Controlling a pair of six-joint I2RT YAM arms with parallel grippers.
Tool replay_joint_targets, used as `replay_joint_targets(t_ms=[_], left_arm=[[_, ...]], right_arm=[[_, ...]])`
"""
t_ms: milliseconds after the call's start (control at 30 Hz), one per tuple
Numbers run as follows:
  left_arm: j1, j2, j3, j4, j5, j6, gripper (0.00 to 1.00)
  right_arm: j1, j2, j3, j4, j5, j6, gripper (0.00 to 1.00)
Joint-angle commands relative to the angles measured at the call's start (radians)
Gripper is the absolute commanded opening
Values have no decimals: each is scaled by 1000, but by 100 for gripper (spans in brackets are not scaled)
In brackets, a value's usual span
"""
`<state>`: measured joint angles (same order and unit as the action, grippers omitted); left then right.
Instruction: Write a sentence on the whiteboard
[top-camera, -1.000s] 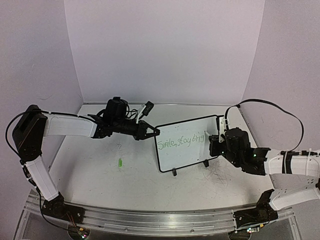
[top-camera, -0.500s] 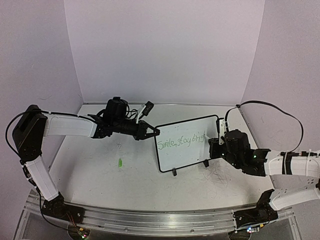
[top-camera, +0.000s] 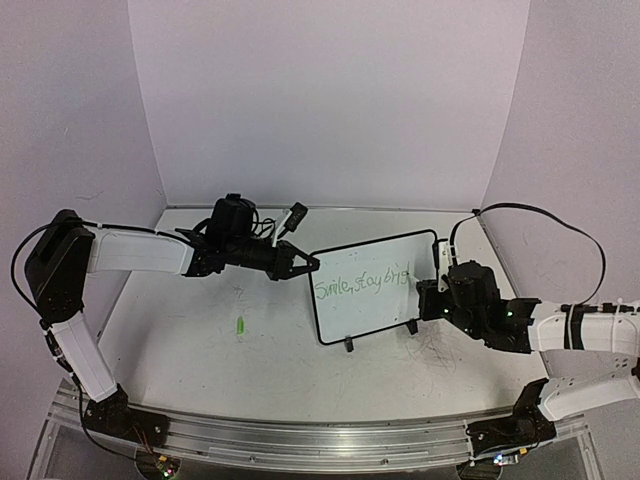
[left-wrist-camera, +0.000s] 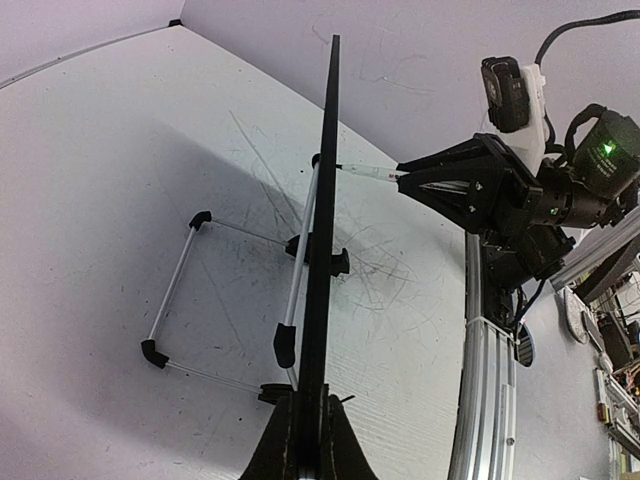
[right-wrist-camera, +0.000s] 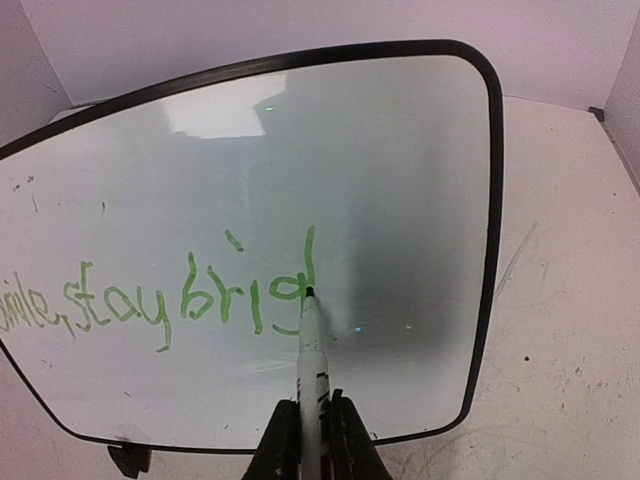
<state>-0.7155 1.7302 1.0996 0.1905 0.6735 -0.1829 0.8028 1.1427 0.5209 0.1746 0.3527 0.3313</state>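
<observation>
Right gripper (right-wrist-camera: 308, 425) pinched shut on green marker (right-wrist-camera: 313, 350), nib touching the whiteboard (right-wrist-camera: 400, 160), mid-word.
Nib sits at the 3 o'clock end of the sentence (right-wrist-camera: 160, 300), which reads "Smile, stay brig" plus one upstroke, likely the start of an h. Probably the last letters of "bright" are left, so the task looks nearly done. Blank board remains at 3 o'clock of the nib. Left gripper (left-wrist-camera: 308, 445) is closed on the board's edge, at its 10 o'clock corner in the top view. Board stands tilted on the table (top-camera: 200, 370), 3 o'clock of centre. Small green piece (top-camera: 241, 325) lies at 8 o'clock of the board.
</observation>
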Motion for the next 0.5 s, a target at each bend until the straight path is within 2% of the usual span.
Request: replay_joint_targets(t_ms=[0,467], left_arm=[[-15,-30,20,-44,-18,43,0],[-16,-33,19,-45,-19,43,0]], right_arm=[[-4,5,4,-7,7,1,0],[-4,1,29,52,57,-39,0]])
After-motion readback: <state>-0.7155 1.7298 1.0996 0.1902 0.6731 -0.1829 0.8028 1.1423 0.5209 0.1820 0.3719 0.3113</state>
